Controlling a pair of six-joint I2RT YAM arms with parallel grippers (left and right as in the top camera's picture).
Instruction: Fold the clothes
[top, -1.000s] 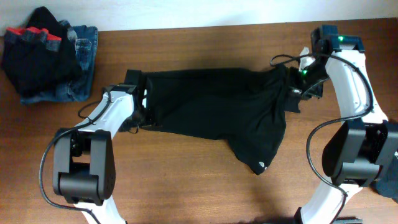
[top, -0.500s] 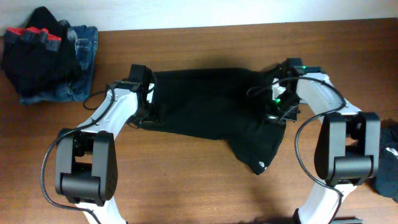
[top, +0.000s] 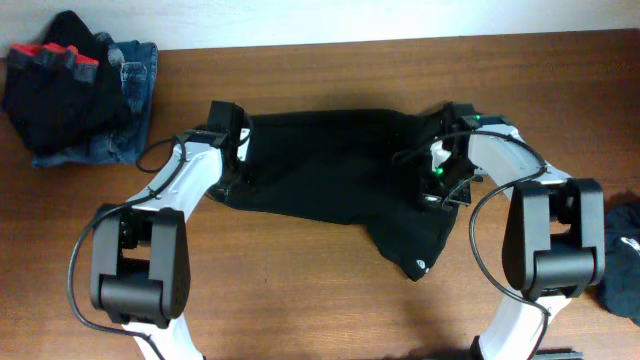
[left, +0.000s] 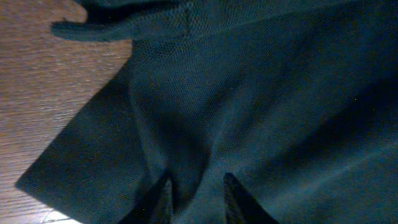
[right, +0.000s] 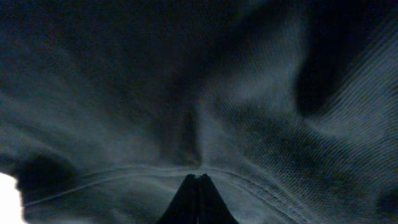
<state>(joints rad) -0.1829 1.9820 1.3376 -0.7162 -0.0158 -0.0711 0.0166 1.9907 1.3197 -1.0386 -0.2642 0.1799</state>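
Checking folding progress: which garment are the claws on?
The black top spread out centrally, left claw and right claw at its ends; the black-and-red and denim pile lies apart.

arms (top: 188, 180): white links, black joints | cables (top: 476, 235): black | left claw (left: 197, 183): dark tapered fingers (left: 163, 193) | LED (top: 478, 121): green

I count two arms, my left arm (top: 185, 185) and my right arm (top: 510, 160), and two grippers: the left gripper (left: 196, 186) and the right gripper (right: 200, 179), with two fingers on each. One black top (top: 330, 170) lies between the grippers, with one white mark (top: 420, 266) on it, nearer my right gripper. Out beyond my left gripper sits one pile (top: 75, 90). I make out at least two garments in it, one black piece (top: 60, 100) and one pair of jeans (top: 135, 70); more I cannot tell. Beyond my right gripper is one more dark garment (top: 615, 285). One table (top: 300, 300).
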